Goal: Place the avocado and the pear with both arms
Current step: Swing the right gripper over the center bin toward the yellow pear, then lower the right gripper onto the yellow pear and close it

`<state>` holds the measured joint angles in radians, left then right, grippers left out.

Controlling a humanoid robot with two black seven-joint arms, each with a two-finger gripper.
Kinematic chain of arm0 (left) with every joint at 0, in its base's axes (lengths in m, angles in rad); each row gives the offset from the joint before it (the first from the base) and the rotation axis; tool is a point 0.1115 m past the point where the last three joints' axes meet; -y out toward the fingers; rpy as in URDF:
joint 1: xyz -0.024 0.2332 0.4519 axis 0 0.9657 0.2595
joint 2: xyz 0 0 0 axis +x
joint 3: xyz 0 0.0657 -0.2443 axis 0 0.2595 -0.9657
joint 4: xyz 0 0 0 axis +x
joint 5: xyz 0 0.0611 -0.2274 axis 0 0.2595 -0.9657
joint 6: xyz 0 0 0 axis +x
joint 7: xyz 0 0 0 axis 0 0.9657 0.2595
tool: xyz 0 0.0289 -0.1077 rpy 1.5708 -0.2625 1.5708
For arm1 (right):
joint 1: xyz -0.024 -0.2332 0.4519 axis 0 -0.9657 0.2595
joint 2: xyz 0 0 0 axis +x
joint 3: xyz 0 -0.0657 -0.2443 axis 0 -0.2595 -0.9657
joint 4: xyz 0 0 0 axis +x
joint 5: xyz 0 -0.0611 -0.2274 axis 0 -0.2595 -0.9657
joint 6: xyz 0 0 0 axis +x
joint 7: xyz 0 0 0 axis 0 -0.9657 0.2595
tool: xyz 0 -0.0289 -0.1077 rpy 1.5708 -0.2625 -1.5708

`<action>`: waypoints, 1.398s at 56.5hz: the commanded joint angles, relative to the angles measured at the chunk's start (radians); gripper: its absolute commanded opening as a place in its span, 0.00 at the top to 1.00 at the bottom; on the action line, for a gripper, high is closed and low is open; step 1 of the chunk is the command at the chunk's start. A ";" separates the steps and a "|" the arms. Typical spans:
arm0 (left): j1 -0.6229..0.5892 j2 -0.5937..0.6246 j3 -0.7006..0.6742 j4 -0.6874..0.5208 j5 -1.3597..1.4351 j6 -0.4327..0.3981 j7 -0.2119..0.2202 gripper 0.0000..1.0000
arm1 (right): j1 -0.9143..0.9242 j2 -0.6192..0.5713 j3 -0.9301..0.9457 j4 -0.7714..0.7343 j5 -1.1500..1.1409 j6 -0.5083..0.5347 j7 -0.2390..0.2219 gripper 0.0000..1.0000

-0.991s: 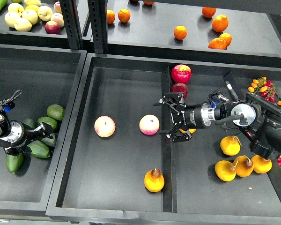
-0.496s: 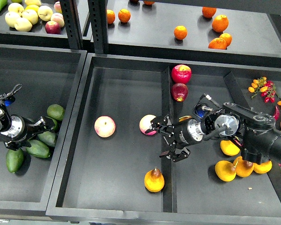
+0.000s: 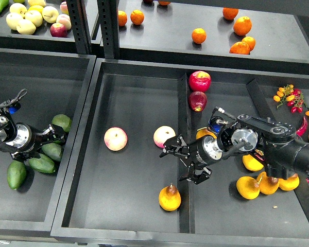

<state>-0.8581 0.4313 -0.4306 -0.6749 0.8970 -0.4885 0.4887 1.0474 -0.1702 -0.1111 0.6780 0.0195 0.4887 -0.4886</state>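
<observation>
The pear (image 3: 169, 197), orange-yellow with a brownish neck and a dark stem, stands near the front of the middle tray (image 3: 134, 206). My right gripper (image 3: 184, 162) is open and empty, hovering just above and to the right of the pear, over the tray divider. A long slim green avocado (image 3: 16, 174) lies at the front left of the left tray. My left gripper (image 3: 52, 138) is low among the stubbier green avocados (image 3: 52, 151), to the right of the slim one. Its dark fingers are spread open.
Two pink-yellow apples (image 3: 115, 138) lie in the middle tray. Red apples (image 3: 199, 81) and several orange-yellow fruits (image 3: 247, 187) are in the right compartment. A divider wall (image 3: 184, 211) runs beside the pear. Shelves behind hold oranges (image 3: 198, 35) and apples (image 3: 26, 25).
My right gripper has swung left and down, from beside the apple to just above the pear, staying open. My left gripper has shifted slightly right among the avocados.
</observation>
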 commanded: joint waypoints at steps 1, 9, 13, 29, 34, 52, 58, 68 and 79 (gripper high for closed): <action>0.001 0.000 0.000 0.000 -0.007 0.000 0.000 0.01 | 0.000 0.001 -0.021 -0.002 -0.001 0.000 0.000 0.00; 0.001 -0.002 0.000 0.000 -0.015 0.000 0.000 0.01 | -0.010 0.012 -0.027 -0.002 -0.004 0.000 0.000 0.00; 0.001 -0.002 0.000 0.000 -0.015 0.000 0.000 0.01 | -0.017 0.020 -0.036 -0.005 -0.004 0.000 0.000 0.00; 0.004 -0.002 -0.002 0.000 -0.015 0.000 0.000 0.01 | -0.053 0.031 -0.039 -0.011 -0.043 0.000 0.000 0.00; 0.005 -0.005 -0.002 0.001 -0.015 0.000 0.000 0.01 | -0.076 0.031 -0.038 -0.015 -0.046 0.000 0.000 0.00; 0.007 -0.011 -0.002 0.015 -0.015 0.000 0.000 0.01 | -0.116 0.049 -0.032 -0.041 -0.076 0.000 0.000 0.00; 0.010 -0.011 -0.002 0.015 -0.015 0.000 0.000 0.01 | -0.116 0.060 -0.024 -0.064 -0.082 0.000 0.000 0.00; 0.010 -0.011 -0.002 0.015 -0.020 0.000 0.000 0.01 | -0.118 0.084 -0.018 -0.106 -0.086 0.000 0.000 0.00; 0.013 -0.011 -0.002 0.014 -0.020 0.000 0.000 0.01 | -0.139 0.109 0.011 -0.140 -0.089 0.000 0.000 0.01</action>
<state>-0.8468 0.4202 -0.4327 -0.6596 0.8775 -0.4889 0.4887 0.9183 -0.0717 -0.1199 0.5527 -0.0659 0.4887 -0.4888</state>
